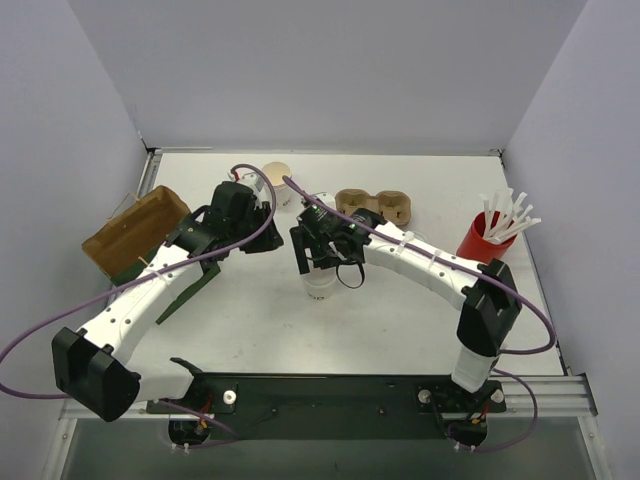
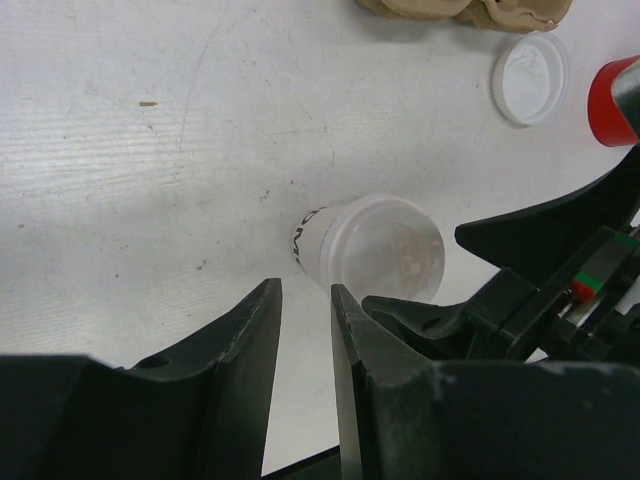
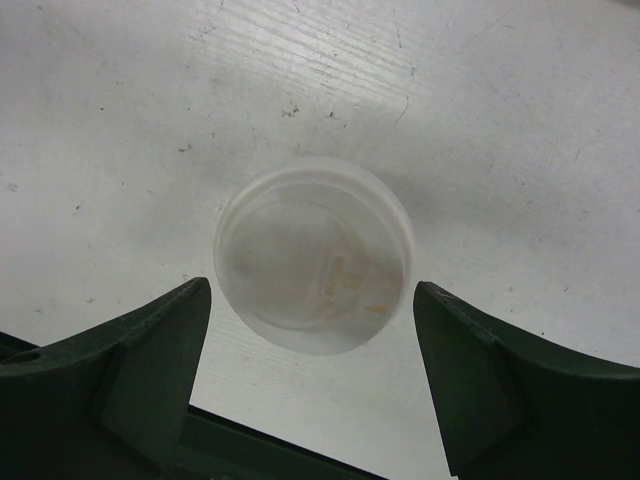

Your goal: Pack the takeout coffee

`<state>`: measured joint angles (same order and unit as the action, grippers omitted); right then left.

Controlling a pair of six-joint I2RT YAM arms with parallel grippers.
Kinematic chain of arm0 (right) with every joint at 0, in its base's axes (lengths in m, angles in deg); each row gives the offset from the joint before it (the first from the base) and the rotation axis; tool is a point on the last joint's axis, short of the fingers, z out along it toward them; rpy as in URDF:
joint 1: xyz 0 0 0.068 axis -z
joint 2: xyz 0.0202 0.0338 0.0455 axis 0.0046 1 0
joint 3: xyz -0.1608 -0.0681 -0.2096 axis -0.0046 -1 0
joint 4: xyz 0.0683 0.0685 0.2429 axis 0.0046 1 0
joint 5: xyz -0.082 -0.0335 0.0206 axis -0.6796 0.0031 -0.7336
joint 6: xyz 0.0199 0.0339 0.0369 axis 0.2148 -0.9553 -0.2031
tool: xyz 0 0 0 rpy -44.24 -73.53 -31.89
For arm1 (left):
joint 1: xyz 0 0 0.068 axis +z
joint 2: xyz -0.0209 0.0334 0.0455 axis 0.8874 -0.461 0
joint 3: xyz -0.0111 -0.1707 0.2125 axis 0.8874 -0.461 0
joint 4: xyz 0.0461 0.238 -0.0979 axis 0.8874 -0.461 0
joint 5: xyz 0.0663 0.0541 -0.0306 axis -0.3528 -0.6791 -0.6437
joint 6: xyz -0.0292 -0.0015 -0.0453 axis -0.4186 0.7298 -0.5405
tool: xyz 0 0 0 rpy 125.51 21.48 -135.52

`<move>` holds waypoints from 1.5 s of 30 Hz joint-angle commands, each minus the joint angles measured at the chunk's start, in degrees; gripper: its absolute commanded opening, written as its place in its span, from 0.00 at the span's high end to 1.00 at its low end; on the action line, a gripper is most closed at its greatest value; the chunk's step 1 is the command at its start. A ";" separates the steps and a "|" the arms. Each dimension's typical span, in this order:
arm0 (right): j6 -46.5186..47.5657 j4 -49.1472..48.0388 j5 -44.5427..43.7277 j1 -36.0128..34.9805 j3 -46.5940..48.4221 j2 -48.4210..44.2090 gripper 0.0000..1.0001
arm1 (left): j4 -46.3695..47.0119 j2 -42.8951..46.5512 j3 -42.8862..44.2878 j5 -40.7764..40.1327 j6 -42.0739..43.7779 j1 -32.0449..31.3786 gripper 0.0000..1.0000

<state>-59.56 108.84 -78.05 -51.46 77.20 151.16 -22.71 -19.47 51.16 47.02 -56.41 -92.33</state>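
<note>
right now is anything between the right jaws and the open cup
Nothing: in the right wrist view the open right jaws flank the open cup, with only slivers of bare table between.

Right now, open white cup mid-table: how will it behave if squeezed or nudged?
The white cup looks like thin plastic, so a hard squeeze probably dents it. It stands upright on a narrow base; a high nudge may tip it. No lid stiffens the rim.

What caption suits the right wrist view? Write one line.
Right gripper open, its fingers either side of the open white coffee cup standing on the white table.
</note>
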 commanded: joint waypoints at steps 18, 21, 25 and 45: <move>1.96 7.39 -1.60 -1.62 7.49 6.00 0.20 | 0.35 1.10 -0.31 1.82 1.53 0.78 0.63; 1.96 7.56 -1.42 -1.62 7.67 6.71 0.20 | 0.61 1.10 -0.49 2.09 1.62 0.78 0.63; 1.79 7.56 -1.25 -1.71 7.58 7.32 0.20 | 0.61 1.18 -0.49 2.17 1.71 0.95 0.63; -0.15 8.09 -4.68 -1.45 5.74 3.98 0.56 | 0.87 1.01 -1.19 2.70 2.06 1.30 0.63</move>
<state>-58.78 114.35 -80.34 -52.86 83.15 158.33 -23.15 -19.47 49.96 48.83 -55.10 -91.61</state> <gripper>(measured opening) 0.553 0.368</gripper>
